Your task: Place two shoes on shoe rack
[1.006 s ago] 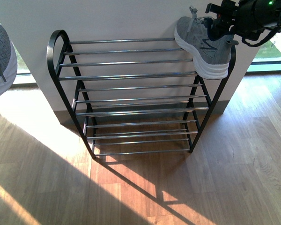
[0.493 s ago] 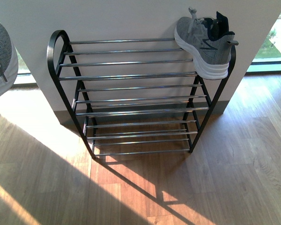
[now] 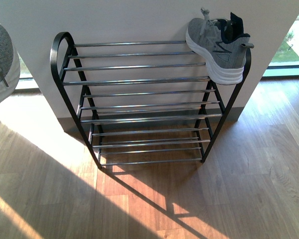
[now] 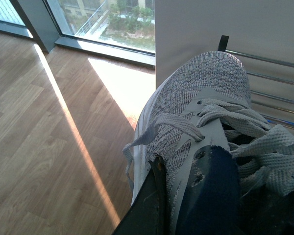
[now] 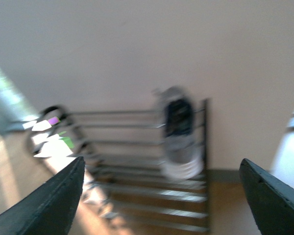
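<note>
Now that right arm has gone from front view, first sneaker point(image 3: 219, 50) sits alone on top tier of shoe rack point(image 3: 139, 79), right end. Right gripper point(image 5: 161, 160) backed away, jaws spread wide, empty; its view blurred. I judge first placement done. Second sneaker point(image 4: 201, 107) hangs left of rack, clamped in left gripper point(image 4: 179, 205). Next job: bring it onto free rods beside first.

Blurred shoe rack point(image 5: 118, 142), grey sneaker point(image 5: 179, 136) atop, tool point(image 5: 160, 160) spread wide
</note>
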Controlling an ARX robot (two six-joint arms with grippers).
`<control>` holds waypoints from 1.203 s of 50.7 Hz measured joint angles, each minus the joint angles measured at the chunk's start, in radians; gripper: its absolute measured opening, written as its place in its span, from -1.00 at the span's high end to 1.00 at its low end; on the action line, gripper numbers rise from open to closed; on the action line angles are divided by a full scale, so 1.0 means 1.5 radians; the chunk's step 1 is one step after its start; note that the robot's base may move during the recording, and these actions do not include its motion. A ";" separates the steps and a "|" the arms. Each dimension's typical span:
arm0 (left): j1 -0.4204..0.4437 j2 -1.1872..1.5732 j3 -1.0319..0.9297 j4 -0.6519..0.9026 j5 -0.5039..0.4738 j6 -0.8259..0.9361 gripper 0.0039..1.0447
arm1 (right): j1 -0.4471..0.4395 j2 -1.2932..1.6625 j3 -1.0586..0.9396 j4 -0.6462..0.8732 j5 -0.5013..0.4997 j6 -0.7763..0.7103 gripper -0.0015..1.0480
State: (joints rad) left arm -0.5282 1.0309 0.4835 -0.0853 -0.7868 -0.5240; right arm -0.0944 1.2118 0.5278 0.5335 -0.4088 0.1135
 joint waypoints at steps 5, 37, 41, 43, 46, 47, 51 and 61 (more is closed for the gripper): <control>0.000 0.000 0.000 0.000 -0.001 0.000 0.97 | 0.020 -0.016 -0.060 0.120 0.164 -0.038 -0.44; 0.000 0.000 0.000 0.000 0.000 0.000 0.97 | 0.062 -0.266 -0.282 0.109 0.271 -0.073 0.97; 0.000 0.000 0.000 0.000 0.000 0.000 0.97 | 0.062 -0.305 -0.298 0.085 0.271 -0.073 0.97; 0.000 0.000 0.000 0.000 0.000 0.000 0.97 | 0.062 -0.320 -0.303 0.075 0.271 -0.073 0.97; 0.000 0.000 0.000 0.000 0.000 0.000 0.97 | 0.062 -0.352 -0.311 0.053 0.271 -0.073 0.97; 0.000 0.000 0.000 0.000 0.000 0.000 0.97 | 0.062 -0.359 -0.313 0.047 0.271 -0.073 0.97; 0.000 0.000 0.000 0.000 0.000 0.000 0.97 | 0.062 -0.377 -0.330 0.055 0.271 -0.073 0.97; 0.000 0.000 0.000 0.000 0.000 0.000 0.97 | 0.062 -0.426 -0.339 0.018 0.273 -0.073 0.97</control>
State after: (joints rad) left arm -0.5282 1.0309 0.4835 -0.0853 -0.7864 -0.5240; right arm -0.0017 0.5728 0.0189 0.5598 0.0002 0.0032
